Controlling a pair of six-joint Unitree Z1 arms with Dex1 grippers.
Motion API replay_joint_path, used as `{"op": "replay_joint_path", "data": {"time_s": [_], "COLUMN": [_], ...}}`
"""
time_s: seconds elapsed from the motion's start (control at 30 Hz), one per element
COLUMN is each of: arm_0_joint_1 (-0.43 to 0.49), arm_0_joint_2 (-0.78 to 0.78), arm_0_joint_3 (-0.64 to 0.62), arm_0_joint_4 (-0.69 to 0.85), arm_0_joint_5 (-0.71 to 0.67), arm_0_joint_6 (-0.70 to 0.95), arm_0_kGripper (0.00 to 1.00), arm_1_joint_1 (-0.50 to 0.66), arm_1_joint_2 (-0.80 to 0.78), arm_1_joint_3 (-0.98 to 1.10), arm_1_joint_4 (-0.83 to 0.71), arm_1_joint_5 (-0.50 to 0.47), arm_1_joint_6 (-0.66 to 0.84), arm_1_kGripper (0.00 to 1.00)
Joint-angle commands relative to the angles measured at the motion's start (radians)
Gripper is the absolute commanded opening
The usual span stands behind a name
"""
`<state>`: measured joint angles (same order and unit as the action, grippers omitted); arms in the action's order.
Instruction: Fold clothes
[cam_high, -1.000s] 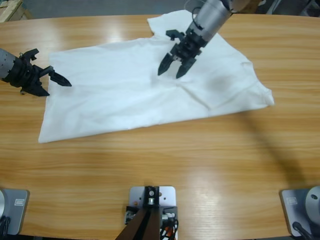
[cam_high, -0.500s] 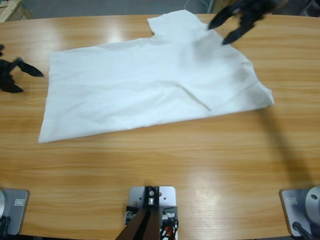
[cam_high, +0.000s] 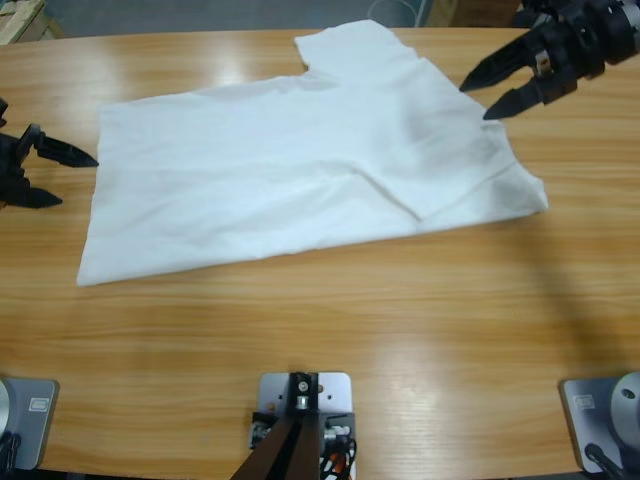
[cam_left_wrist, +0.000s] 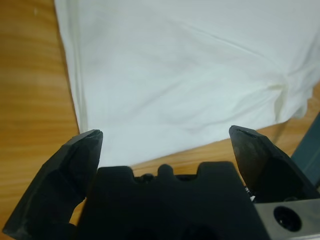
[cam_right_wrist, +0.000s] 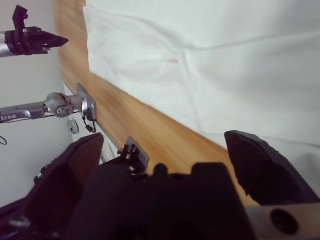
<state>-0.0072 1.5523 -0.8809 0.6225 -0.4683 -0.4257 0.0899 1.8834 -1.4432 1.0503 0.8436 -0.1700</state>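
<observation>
**Sam:** Where is the shirt?

**Me:** I see the white T-shirt (cam_high: 300, 170) lying flat on the far half of the table (cam_high: 330, 340). One sleeve (cam_high: 350, 45) pokes toward the far edge. A long crease (cam_high: 385, 195) runs across its right part. The shirt is already folded in half lengthwise, so I think part of the job is done.

**Sam:** And the hands?

**Me:** My left gripper (cam_high: 45, 172) hangs just off the shirt's left edge. Its jaws are spread wide and hold nothing. My right gripper (cam_high: 497, 92) is up at the far right corner, over the shirt's edge. It is wide open and holds nothing too.

**Sam:** What could go wrong?

**Me:** I may pinch only the top layer, and then the shirt bunches up. If one hand pulls before the other, the cloth could slide on the smooth wood and go crooked. That crease could get pressed in.

**Sam:** What about the table and room?

**Me:** The table is shiny light wood with bright spots of light on it. Past its far edge I see grey floor (cam_high: 200, 15).
</observation>
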Motion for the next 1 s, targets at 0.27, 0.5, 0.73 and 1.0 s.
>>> {"op": "replay_joint_path", "data": {"time_s": [0.27,0.5,0.73,1.0], "arm_0_joint_1": [0.006,0.010,0.013,-0.006], "arm_0_joint_2": [0.036,0.130,0.190,0.217], "arm_0_joint_3": [0.172,0.177,0.175,0.171], "arm_0_joint_4": [-0.162,-0.226,-0.269,-0.285], "arm_0_joint_5": [0.057,0.057,0.057,0.054], "arm_0_joint_6": [-0.131,-0.128,-0.125,-0.122], "arm_0_kGripper": [0.996,0.996,0.996,0.996], "arm_1_joint_1": [0.044,0.044,0.044,0.044], "arm_1_joint_2": [-0.077,-0.069,-0.063,-0.061], "arm_1_joint_3": [0.125,0.123,0.118,0.112], "arm_1_joint_4": [-0.046,-0.047,-0.046,-0.046], "arm_1_joint_5": [0.029,0.028,0.028,0.028], "arm_1_joint_6": [0.011,0.020,0.024,0.029], "arm_1_kGripper": [1.000,1.000,1.000,1.000]}}
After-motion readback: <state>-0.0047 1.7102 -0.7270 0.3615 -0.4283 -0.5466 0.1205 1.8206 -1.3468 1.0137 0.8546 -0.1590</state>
